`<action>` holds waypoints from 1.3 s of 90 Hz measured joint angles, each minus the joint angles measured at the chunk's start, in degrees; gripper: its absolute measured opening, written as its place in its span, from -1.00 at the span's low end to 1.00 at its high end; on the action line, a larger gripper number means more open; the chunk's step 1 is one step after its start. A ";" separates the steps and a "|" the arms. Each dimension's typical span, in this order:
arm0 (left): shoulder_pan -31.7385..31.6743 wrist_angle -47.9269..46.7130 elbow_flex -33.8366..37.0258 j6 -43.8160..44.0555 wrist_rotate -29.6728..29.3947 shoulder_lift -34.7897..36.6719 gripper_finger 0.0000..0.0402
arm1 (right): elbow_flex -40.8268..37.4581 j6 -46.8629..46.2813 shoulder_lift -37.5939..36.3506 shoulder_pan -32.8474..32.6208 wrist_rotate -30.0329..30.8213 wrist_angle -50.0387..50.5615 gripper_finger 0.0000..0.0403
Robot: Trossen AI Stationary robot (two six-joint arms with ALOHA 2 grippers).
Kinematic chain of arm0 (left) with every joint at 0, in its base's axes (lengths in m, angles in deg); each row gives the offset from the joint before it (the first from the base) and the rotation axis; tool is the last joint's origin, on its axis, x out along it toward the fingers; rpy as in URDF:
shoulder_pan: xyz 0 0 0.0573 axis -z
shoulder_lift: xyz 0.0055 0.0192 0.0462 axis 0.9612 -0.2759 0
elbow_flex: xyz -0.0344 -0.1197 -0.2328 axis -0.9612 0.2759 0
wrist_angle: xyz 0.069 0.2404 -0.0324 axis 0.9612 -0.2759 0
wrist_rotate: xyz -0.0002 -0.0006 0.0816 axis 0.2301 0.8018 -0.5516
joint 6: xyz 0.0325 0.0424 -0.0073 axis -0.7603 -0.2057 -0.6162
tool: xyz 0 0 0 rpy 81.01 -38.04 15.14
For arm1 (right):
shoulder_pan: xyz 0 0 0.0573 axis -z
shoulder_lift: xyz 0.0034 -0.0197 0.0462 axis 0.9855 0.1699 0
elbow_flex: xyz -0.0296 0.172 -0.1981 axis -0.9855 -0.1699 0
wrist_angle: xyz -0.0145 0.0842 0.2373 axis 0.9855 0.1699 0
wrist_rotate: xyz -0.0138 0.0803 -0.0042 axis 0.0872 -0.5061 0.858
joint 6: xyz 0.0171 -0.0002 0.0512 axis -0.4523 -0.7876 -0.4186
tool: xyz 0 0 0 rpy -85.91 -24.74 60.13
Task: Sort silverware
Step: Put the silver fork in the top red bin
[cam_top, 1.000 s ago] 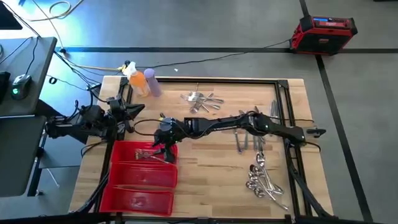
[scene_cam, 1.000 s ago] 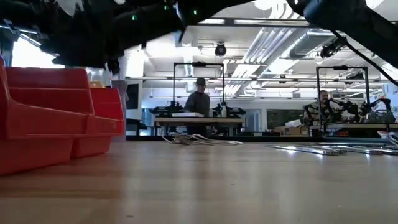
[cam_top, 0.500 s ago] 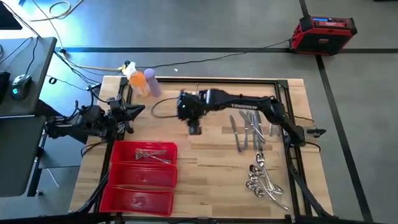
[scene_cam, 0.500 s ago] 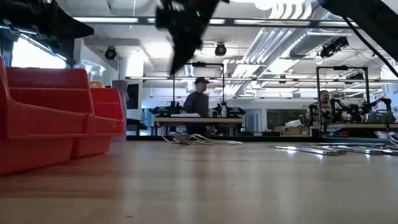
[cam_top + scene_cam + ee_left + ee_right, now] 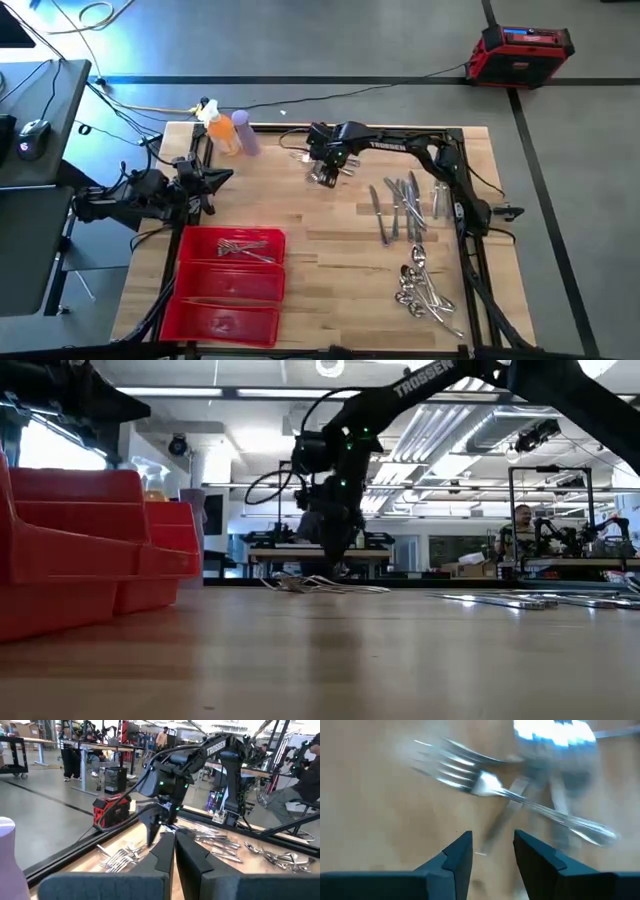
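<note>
A loose pile of silver forks lies on the wooden table near its far edge. My right gripper hangs just above this pile, fingers pointing down and open, with nothing between them; the forks show blurred past its fingertips. Knives lie in a row at the right, and spoons are heaped near the right front. A few forks lie in the far compartment of the red tray. My left gripper waits shut at the table's left edge.
An orange bottle and a purple bottle stand at the far left corner. A black frame runs along the far and right edges. Bare wood lies between the tray and the knives. People stand in the room beyond the table.
My right gripper has left the red tray's far compartment, swung toward the table's far edge and somewhat to the right, and come down over the fork pile.
</note>
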 joint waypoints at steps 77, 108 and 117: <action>-0.02 -0.50 0.00 0.00 -0.07 0.02 -1.00 | 0.00 28.84 3.17 10.76 -7.25 -1.80 0.03; -0.02 -1.09 0.00 0.02 -0.09 0.02 -1.00 | 0.39 26.38 7.07 10.53 -3.17 -0.04 -0.31; -0.02 -1.18 0.00 0.02 -0.09 0.00 -1.00 | 0.35 23.62 6.99 10.53 -2.70 1.23 -0.71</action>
